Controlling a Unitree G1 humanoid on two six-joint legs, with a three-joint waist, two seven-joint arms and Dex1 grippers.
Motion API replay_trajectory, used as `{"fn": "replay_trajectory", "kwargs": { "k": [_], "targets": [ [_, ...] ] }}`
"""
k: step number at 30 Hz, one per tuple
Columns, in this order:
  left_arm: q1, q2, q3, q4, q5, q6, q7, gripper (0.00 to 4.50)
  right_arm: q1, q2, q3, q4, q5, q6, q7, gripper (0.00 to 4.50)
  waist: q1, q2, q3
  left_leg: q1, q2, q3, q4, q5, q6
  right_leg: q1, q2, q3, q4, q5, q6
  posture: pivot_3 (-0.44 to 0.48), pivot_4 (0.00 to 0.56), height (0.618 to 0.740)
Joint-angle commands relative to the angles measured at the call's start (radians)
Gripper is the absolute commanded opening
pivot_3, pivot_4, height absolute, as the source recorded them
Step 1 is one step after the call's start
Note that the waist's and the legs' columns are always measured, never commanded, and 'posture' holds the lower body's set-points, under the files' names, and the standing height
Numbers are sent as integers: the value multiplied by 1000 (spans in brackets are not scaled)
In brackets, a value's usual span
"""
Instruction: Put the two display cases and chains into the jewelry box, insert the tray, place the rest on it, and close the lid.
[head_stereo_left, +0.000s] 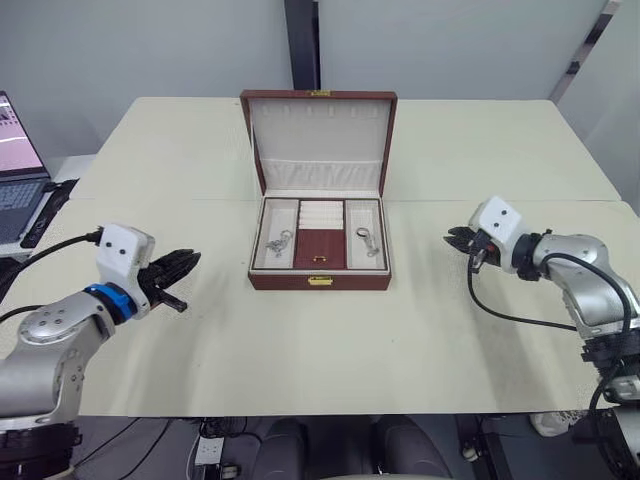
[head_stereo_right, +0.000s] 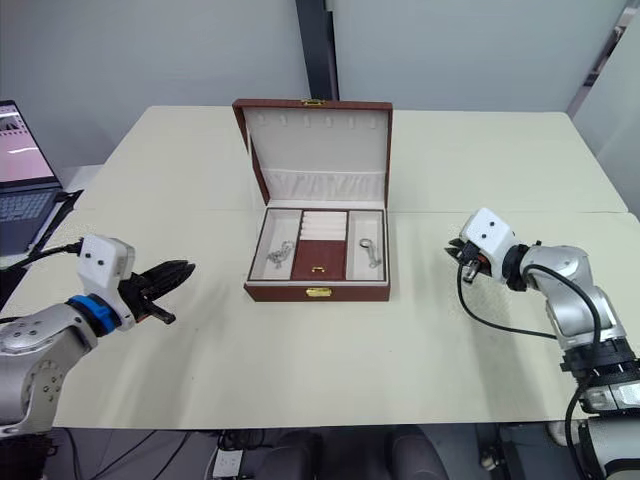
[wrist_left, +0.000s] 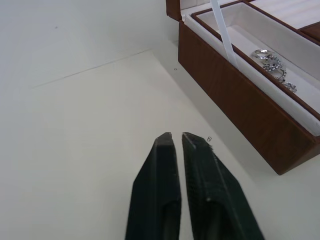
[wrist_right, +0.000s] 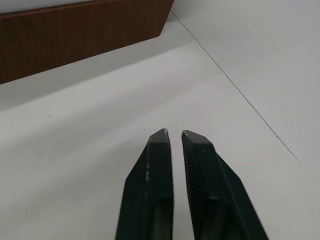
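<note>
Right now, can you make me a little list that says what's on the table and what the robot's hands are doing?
table: cream top
jewelry box: in the middle, open
lid: standing up, cream inside
tray: sitting in the box, ring rolls in the middle
chains: one silver piece in the tray's left pocket, one in the right pocket
left gripper: shut, empty, over the table left of the box
right gripper: shut, empty, over the table right of the box
laptop: at the far left edge
</note>
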Motion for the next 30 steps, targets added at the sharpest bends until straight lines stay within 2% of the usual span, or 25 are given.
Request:
{"fn": "replay_trajectory", "kwargs": {
  "k": [1,9,18,30],
  "targets": [
    [-62,-33,-46,34,26,19,36,0,-45,27,33,14,-45,-10,-19,9,0,0,0,0,0,0,0,0,0,0,0,0,0,0,0,0,150,740],
    [-233,-116,-152,183,51,46,25,0,-159,171,138,150,-123,-25,-29,9,-1,0,0,0,0,1,0,0,0,0,0,-1,1,0,0,0,150,740],
    [-294,-153,-246,224,62,55,-47,0,-206,255,166,196,-139,-48,-9,9,0,0,0,0,-1,1,1,0,0,-1,0,-1,1,0,0,0,150,740],
    [-236,-161,-250,59,17,143,-88,0,-122,259,159,-34,-68,135,83,9,1,0,0,-1,-1,0,1,0,0,-1,-1,-1,1,0,0,0,150,740]
  ]
}}
